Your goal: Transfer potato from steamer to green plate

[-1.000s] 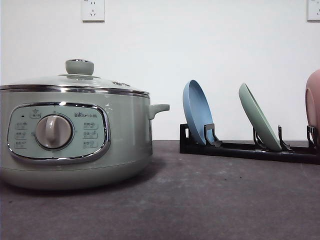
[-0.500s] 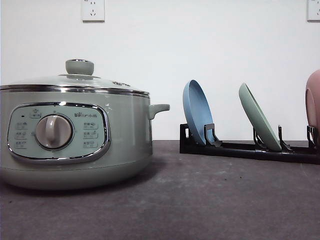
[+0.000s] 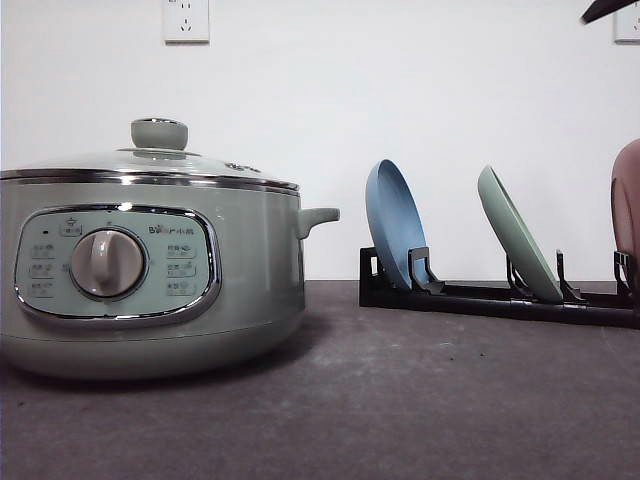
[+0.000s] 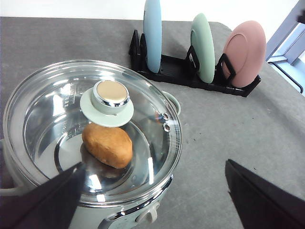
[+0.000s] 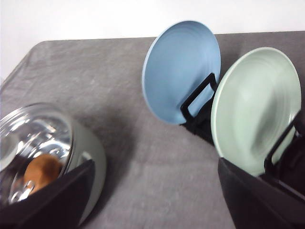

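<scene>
Grey tabletop (image 3: 420, 400): one lidded steamer (image 3: 150, 270), one potato (image 4: 107, 145) inside; three racked plates, one green plate (image 3: 518, 235); both tools spread wide.

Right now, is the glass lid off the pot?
No. In the left wrist view the glass lid sits closed on the steamer, with the potato visible through it inside.

Blue plate (image 3: 394, 224) and pink plate (image 4: 244, 53) stand in black rack (image 3: 480, 298).
</scene>
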{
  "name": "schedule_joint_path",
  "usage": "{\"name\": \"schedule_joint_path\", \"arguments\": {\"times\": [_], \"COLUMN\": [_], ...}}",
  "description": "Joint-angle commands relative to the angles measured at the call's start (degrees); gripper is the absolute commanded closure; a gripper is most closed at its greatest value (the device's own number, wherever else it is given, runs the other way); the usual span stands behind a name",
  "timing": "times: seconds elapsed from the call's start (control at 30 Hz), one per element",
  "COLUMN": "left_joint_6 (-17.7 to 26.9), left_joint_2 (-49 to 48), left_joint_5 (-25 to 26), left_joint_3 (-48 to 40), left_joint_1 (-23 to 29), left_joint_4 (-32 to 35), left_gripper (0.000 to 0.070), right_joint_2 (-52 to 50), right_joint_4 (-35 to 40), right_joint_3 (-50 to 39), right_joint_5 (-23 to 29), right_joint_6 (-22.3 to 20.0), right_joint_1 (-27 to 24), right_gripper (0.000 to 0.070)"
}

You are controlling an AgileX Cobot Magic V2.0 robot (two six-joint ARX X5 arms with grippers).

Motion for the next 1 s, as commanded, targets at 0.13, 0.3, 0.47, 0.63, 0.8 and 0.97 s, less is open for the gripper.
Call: {"name": "schedule_joint_path", "arguments": {"times": [0.13, 0.3, 0.47, 0.63, 0.8, 0.97], "left_joint_6": [0.9, 0.9, 0.9, 0.9, 0.9, 0.9], "left_joint_2": [0.3, 0.3, 0.3, 0.3, 0.3, 0.3], "left_joint_5": [0.2, 0.2, 0.2, 0.2, 0.2, 0.2], "left_joint_3": [1.4, 1.4, 1.4, 1.4, 1.4, 1.4], "left_joint_1": [-0.1, -0.1, -0.1, -0.1, -0.1, -0.1], "left_joint_4": [0.4, 0.4, 0.4, 0.4, 0.4, 0.4], "left_gripper": [0.0105, 0.0105, 0.0105, 0.0104, 0.0105, 0.0104], "right_joint_2": [12.2, 19.8, 25.4, 29.9, 32.8, 34.4], "right_joint_4": [0.6, 2.4, 6.9, 9.6, 11.0, 11.3], "right_joint_3": [8.7, 12.1, 12.3, 12.3, 12.3, 12.3], "right_joint_5": [0.1, 2.1, 4.2, 6.4, 9.1, 9.2], "right_joint_6": [0.6, 0.6, 0.7, 0.6, 0.6, 0.6], "right_joint_1": [0.1, 0.7, 1.6, 2.4, 2.8, 2.9], "right_gripper": [0.0178, 0.0178, 0.0178, 0.0178, 0.0181, 0.0283]}}
